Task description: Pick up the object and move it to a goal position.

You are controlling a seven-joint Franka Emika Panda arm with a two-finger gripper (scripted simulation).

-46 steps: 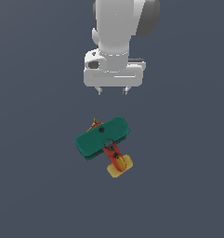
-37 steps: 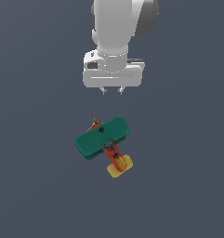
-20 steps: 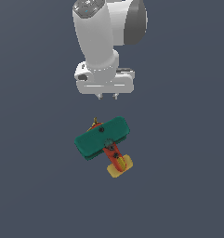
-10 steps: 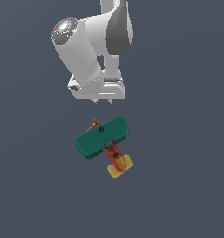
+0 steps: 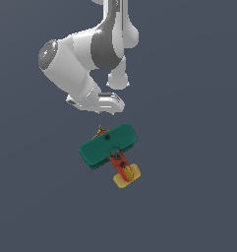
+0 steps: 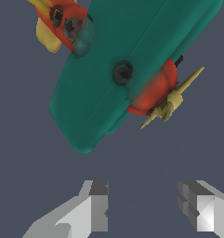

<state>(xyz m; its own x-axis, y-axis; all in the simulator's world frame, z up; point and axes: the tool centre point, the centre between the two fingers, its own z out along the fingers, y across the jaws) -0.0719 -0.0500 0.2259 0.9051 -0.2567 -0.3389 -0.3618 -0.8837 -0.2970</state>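
The object, a small toy biplane (image 5: pixel 110 149), lies on the flat dark grey floor with teal-green wings on top, a red fuselage, a yellow tail and a yellow propeller. In the wrist view the biplane (image 6: pixel 127 65) fills much of the picture, its propeller pointing toward the fingers. My gripper (image 6: pixel 143 209) is open, with nothing between its grey fingers (image 6: pixel 98 209). It hangs just above and beyond the plane's propeller end, not touching it. In the exterior view the gripper (image 5: pixel 106 111) is mostly hidden under the tilted white wrist.
The white arm (image 5: pixel 90 64) leans down from the top of the exterior view, its elbow bulging to the exterior view's left. Plain dark grey floor (image 5: pixel 198 197) surrounds the plane on all sides.
The arm has swung and tilted toward the exterior view's left and come lower, bringing the hand closer to the plane's propeller end. The plane has not moved.
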